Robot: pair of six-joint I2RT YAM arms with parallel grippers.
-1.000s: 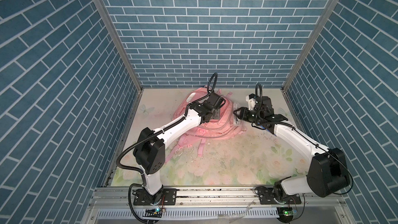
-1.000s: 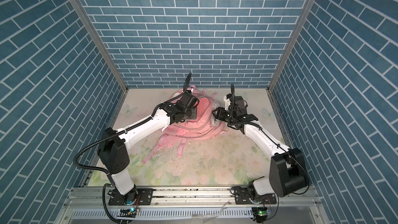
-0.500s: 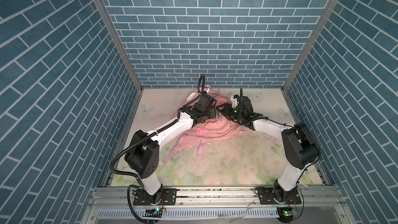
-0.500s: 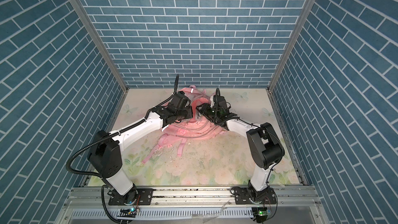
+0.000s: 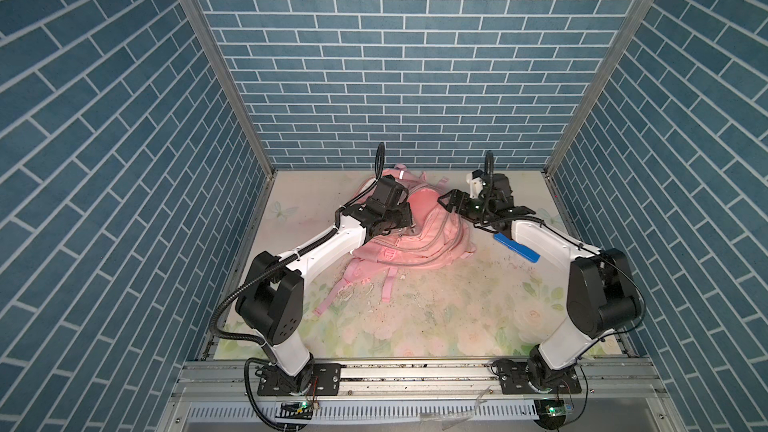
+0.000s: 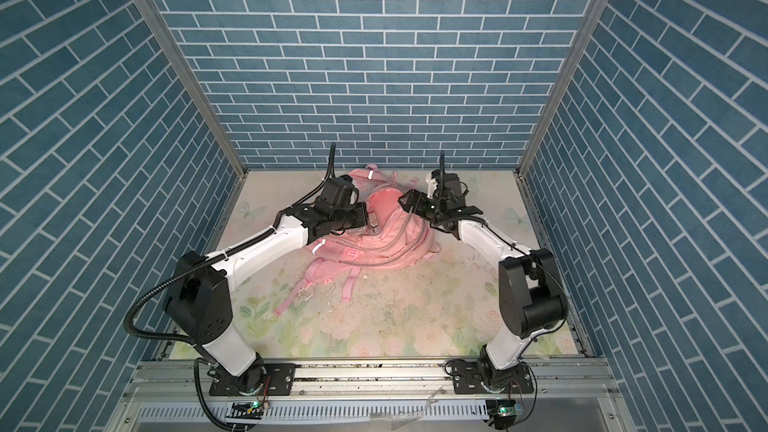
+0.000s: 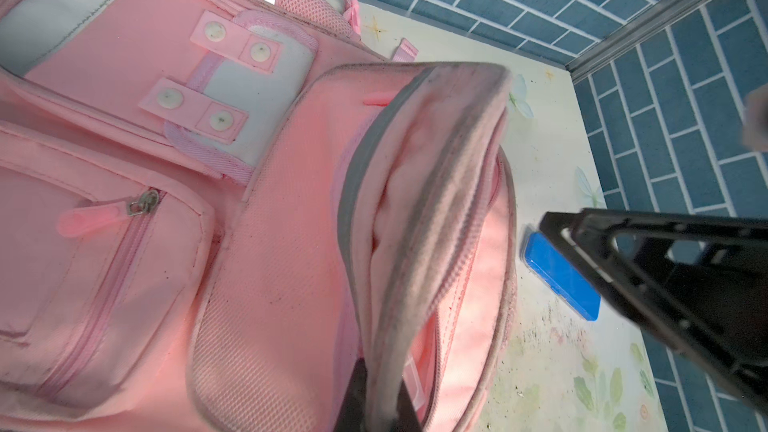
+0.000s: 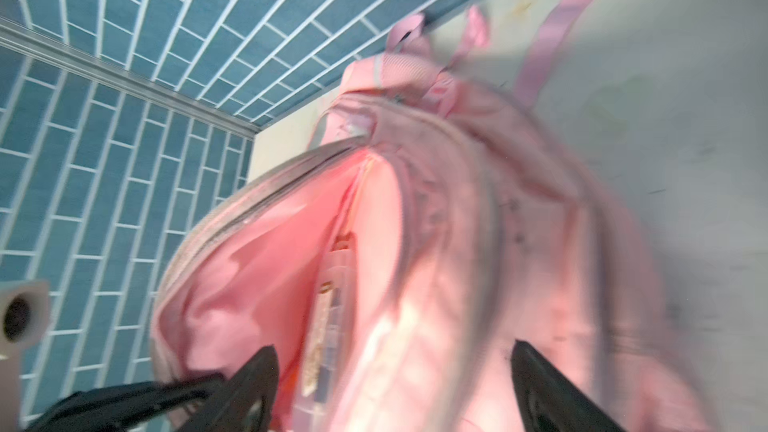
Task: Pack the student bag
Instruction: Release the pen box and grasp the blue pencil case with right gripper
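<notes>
Left gripper (image 7: 378, 405): jaws together, clamped on the grey-edged zip rim of the student bag (image 5: 424, 238), with the fabric lifted in a fold above the fingers.
Right gripper (image 8: 395, 392): jaws wide apart, poised over the open mouth of the bag; wrist view blurred.
Bag mouth: gaping between the two grippers, pink lining showing. Inside, a pale flat thing (image 8: 328, 305), partly clear and too blurred to name.
Bag position: lying toward the back of the table (image 5: 436, 326), between the two arms. Front pockets on the left arm's side, straps trailing toward the front edge.
Blue flat block (image 5: 516, 252): on the table just beside the bag, on the right arm's side. Partly under that arm in a top view, apart from both grippers.
Surroundings: floral tabletop, blue brick-patterned walls (image 5: 395, 76) on three sides.
</notes>
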